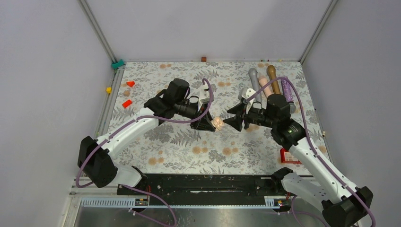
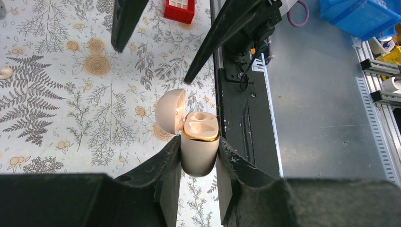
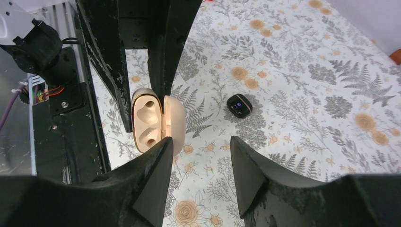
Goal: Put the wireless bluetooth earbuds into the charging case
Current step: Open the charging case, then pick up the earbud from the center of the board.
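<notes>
- Left black two-finger gripper (image 2: pixel 199 144): jaws narrow, clamped on the sides of the small rounded cream plastic charging case (image 2: pixel 199 158).
- Case: near the middle of the flower-patterned table (image 3: pixel 307 94), hinged lid (image 2: pixel 168 111) swung open, two pale hollows exposed.
- Right black two-finger gripper (image 3: pixel 200 142): jaws spread wide, holding nothing, tips near the case's open top.
- Small black object (image 3: pixel 239 105): lying on the table, just beyond the right gripper, apart from the case.

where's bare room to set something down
Free: the near strip of cloth along the black rail, left of the red box; back centre, between the red blocks and the cylinders. Crowded: the middle, where the left gripper clamps the open charging case and the open right gripper faces it; a small black object lies nearby.
</notes>
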{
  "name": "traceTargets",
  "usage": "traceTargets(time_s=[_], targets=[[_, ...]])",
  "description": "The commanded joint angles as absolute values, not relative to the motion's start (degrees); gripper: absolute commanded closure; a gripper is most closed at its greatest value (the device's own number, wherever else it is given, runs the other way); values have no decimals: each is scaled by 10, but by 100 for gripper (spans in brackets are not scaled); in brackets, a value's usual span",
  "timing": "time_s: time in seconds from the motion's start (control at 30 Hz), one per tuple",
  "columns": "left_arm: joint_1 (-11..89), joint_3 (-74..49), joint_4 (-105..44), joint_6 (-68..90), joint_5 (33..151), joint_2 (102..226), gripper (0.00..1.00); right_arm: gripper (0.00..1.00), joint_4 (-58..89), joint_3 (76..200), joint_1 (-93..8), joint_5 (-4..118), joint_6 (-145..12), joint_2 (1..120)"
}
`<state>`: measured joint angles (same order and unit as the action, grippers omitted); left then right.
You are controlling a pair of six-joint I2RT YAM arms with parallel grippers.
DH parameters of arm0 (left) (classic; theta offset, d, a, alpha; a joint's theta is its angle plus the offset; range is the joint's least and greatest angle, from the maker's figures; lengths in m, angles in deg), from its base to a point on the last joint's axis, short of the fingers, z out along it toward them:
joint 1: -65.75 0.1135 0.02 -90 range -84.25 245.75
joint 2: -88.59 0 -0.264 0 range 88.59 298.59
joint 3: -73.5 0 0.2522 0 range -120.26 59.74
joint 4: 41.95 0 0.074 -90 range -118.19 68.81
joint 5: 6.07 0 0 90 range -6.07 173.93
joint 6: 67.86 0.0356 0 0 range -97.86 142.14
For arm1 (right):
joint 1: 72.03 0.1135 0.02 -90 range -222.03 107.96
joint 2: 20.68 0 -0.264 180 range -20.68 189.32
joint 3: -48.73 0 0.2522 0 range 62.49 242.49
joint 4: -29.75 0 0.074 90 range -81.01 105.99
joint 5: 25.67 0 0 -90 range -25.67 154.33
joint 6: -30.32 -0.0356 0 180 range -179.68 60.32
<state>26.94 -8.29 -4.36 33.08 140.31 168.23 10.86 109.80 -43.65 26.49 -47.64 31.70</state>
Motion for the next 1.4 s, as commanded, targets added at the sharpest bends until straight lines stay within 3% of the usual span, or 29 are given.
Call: traceTargets(time_s=[0.0, 0.33, 0.9, 1.37], targets=[[268, -106, -54, 337, 1414, 1683, 100, 43, 82, 1157, -442, 289, -456, 292], [282, -123, -33, 348, 1411, 1690, 100, 30, 5, 1231, -461, 430, -430, 346], [356, -170, 121, 498, 1367, 1670, 100, 34, -59, 1320, -600, 533, -561, 590], [380, -86, 29, 457, 1366, 1635, 100, 46, -188, 1462, -619, 510, -660, 848]])
